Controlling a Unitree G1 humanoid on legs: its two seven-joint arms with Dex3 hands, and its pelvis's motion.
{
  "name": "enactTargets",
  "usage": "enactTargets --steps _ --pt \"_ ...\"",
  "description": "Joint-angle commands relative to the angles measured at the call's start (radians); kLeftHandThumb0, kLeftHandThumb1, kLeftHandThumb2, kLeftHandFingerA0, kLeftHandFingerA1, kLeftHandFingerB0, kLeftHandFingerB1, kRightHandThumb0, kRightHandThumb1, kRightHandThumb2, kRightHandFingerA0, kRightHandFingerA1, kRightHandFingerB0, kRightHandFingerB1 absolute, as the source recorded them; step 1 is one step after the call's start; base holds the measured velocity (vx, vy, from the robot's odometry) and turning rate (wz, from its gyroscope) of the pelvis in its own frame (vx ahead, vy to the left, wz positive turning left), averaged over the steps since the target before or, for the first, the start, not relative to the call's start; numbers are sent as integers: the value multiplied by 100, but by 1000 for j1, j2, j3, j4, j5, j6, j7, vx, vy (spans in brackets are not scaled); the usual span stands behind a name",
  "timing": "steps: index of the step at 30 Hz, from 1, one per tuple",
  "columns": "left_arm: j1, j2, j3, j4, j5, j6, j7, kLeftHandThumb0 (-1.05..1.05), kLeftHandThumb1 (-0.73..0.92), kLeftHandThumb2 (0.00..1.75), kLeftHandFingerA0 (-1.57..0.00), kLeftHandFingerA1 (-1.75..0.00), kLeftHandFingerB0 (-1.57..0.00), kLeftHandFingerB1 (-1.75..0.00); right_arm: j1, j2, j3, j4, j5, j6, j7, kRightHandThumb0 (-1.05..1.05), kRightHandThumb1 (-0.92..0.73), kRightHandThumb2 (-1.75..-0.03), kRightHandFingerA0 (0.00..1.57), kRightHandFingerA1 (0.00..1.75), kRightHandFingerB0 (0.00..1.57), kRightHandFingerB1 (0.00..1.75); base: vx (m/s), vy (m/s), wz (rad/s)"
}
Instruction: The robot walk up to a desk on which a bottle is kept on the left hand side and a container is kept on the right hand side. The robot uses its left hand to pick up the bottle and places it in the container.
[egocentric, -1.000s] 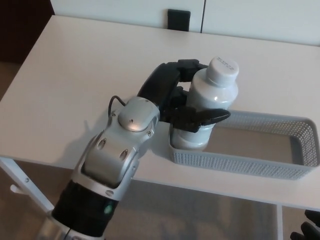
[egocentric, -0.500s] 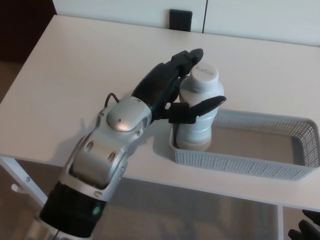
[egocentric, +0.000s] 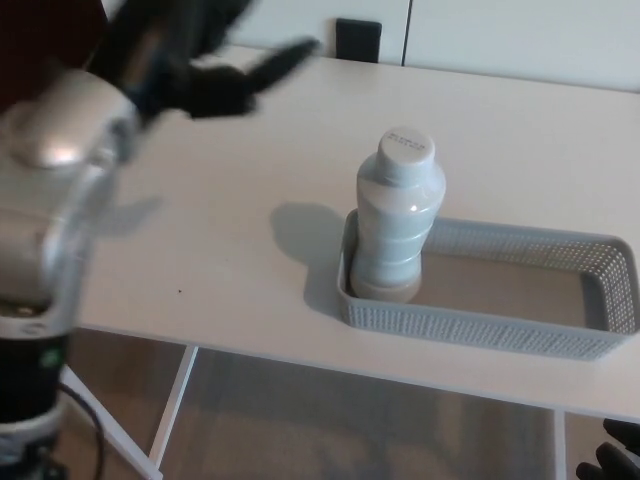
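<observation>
A white bottle with a white cap stands upright in the left end of the grey mesh container on the right side of the white desk. My left hand is raised at the upper left, blurred, well clear of the bottle, open with its fingers spread and nothing in it. Only the black fingertips of my right hand peek in at the bottom right corner, below the desk edge.
A black wall socket sits on the white wall behind the desk. The desk's front edge runs just below the container, with a white leg under it at the left.
My left hand has let go of the bottle and swung up and away to the upper left. The bottle stays standing in the container.
</observation>
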Motion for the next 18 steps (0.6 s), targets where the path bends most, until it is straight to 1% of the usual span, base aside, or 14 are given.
enactTargets --steps 1,2,4,5,6,8,10,11,12,13,14,16,17,18 --pt "116 260 463 -23 -221 -17 -182 -85 50 86 0 0 0 -2 41 -26 -3 60 -20 -41 -6 -60 -42 -54 31 43 24 42 0 0 0" --pt "157 276 495 9 -217 -44 -197 -80 48 83 0 -1 0 -2 45 -27 -3 67 -21 -46 -7 -61 -34 -73 27 50 21 48 0 0 0" --pt "184 285 515 30 -215 -60 -206 -80 48 83 0 -1 0 -2 47 -27 -4 71 -21 -49 -7 -61 -34 -73 27 50 21 48 0 0 0" --pt "251 296 542 81 -198 -91 -218 -78 47 81 0 -1 0 0 52 -30 -5 73 -21 -48 -9 -61 -35 -73 26 50 19 47 0 0 0" --pt "456 301 609 272 -150 -205 -242 -73 43 80 0 -5 0 -4 58 -33 -4 80 -24 -48 -14 -61 -35 -73 27 50 18 47 0 0 0" --pt "547 299 636 377 -133 -265 -251 -70 42 79 0 -6 0 -7 57 -34 -5 85 -23 -50 -13 -60 -34 -73 27 51 20 48 0 0 0" --pt "565 299 640 406 -133 -281 -253 -70 42 79 0 -6 0 -7 55 -35 -6 88 -21 -51 -12 -60 -34 -73 27 51 20 48 0 0 3" --pt "634 290 661 525 -137 -331 -262 -71 44 75 0 0 0 -2 54 -34 -10 92 -17 -53 -9 -60 -34 -73 27 50 20 47 0 0 0" --pt "692 280 653 595 -114 -375 -239 -73 44 78 0 -4 0 -4 58 -35 -10 92 -17 -55 -9 -61 -34 -73 25 50 19 48 0 0 0" --pt "692 280 653 595 -114 -375 -239 -73 44 78 0 -4 0 -4 58 -35 -10 92 -17 -55 -9 -61 -34 -73 25 50 19 48 0 0 0" --pt "749 267 638 678 -87 -421 -204 -70 42 79 0 -9 0 -5 60 -36 -11 89 -17 -56 -11 -61 -35 -73 27 51 20 48 0 0 0" --pt "820 253 612 801 -50 -498 -156 -74 45 79 0 -5 0 -1 61 -37 -11 89 -17 -60 -13 -61 -34 -73 27 51 20 48 0 0 0" --pt "820 253 612 801 -50 -498 -156 -74 45 79 0 -5 0 -1 61 -37 -11 89 -17 -60 -13 -61 -34 -73 27 51 20 48 0 0 0" --pt "845 249 597 883 -34 -549 -129 -70 42 81 0 -14 0 -9 61 -38 -11 90 -16 -60 -11 -61 -34 -73 27 51 21 48 0 0 0"
